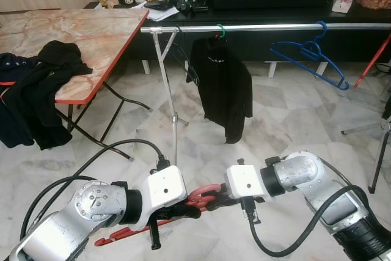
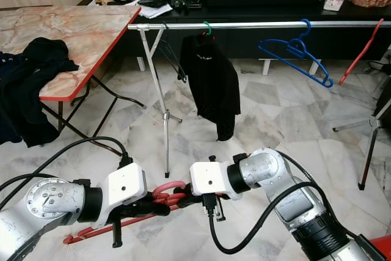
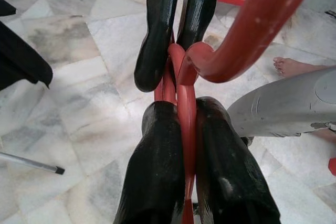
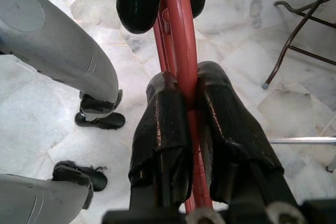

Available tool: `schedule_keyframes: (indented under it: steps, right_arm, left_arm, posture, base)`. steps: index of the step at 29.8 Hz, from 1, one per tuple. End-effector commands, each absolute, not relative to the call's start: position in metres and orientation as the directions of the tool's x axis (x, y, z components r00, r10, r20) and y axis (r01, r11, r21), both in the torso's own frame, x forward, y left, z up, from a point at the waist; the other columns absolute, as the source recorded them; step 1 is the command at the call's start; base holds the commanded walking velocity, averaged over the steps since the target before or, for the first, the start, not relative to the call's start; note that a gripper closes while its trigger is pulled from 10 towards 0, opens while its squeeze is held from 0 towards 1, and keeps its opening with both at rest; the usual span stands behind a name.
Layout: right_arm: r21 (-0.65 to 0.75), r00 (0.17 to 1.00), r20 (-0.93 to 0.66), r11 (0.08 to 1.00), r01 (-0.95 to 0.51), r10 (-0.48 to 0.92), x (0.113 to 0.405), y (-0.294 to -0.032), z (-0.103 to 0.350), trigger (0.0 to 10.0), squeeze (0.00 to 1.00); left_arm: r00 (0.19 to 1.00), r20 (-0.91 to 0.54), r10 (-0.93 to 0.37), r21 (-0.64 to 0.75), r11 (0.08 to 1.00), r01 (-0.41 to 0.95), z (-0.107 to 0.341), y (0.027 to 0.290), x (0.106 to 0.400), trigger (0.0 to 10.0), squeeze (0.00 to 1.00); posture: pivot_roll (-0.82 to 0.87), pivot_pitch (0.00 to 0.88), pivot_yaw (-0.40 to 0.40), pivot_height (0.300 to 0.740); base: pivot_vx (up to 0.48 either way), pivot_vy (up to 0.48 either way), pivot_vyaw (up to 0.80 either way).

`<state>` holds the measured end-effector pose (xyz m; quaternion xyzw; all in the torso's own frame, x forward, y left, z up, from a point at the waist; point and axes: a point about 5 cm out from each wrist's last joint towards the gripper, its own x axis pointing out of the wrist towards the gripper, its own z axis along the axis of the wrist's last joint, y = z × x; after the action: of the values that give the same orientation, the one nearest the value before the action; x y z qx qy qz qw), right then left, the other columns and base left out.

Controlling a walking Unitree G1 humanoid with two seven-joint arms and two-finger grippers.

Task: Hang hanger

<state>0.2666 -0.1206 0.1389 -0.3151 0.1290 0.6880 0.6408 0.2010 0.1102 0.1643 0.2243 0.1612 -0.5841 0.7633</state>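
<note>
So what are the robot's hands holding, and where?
Both hands grip the red hanger near its hook: left hand and right hand each pinch its body, one on either side of the hook.

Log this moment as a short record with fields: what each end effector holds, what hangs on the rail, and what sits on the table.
held item: red hanger, low in front of the robot, near the hook
left end effector: shut on the red hanger
right end effector: shut on the red hanger, facing the left one
rail: silver bar, horizontal, ahead of the robot
on rail: black garment on a green hook; blue hanger, bare
table: marble top with red edge, to the left; dark clothes draped over its near edge
task state: red hanger not yet on the rail
</note>
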Motion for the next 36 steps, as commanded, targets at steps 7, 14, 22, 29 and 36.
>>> schedule_keyframes:
  steps: [7,14,22,29,36]
  right_arm:
    - [-0.222,-0.009,-0.579,-0.168,-0.960,0.815,0.2630,-0.1148,0.1391,10.0,1.00]
    - [-0.234,-0.010,-0.600,-0.187,-0.954,0.800,0.2626,-0.1165,0.1370,10.0,0.00]
    - [-0.230,-0.010,-0.613,-0.190,-0.954,0.790,0.2628,-0.1170,0.1350,10.0,1.00]
    - [-0.254,0.016,-0.647,-0.196,-0.947,0.763,0.2656,-0.1186,0.1308,10.0,0.00]
    - [-0.234,-0.002,-0.611,-0.184,-0.955,0.792,0.2638,-0.1166,0.1336,0.0,0.00]
  left_arm:
    - [0.260,-0.528,-0.809,0.156,0.209,0.965,0.1618,0.1104,0.2000,0.0,0.00]
    - [0.259,-0.525,-0.810,0.157,0.207,0.966,0.1617,0.1092,0.1998,0.0,0.00]
    - [0.258,-0.525,-0.811,0.157,0.206,0.966,0.1616,0.1089,0.1998,0.0,0.00]
    - [0.258,-0.526,-0.811,0.160,0.203,0.966,0.1615,0.1082,0.1995,0.0,0.00]
    - [0.259,-0.526,-0.810,0.161,0.204,0.966,0.1613,0.1082,0.1994,0.0,0.00]
  posture:
    - [-0.01,0.048,0.047,0.740]
    - [-0.02,0.046,0.046,0.740]
    - [-0.01,0.043,0.045,0.740]
    - [-0.01,0.042,0.044,0.740]
    - [-0.02,0.044,0.045,0.740]
  base:
    - [0.000,0.000,0.00]
    - [0.000,0.000,0.00]
    - [0.000,0.000,0.00]
    - [0.000,0.000,0.00]
    - [0.000,0.000,0.00]
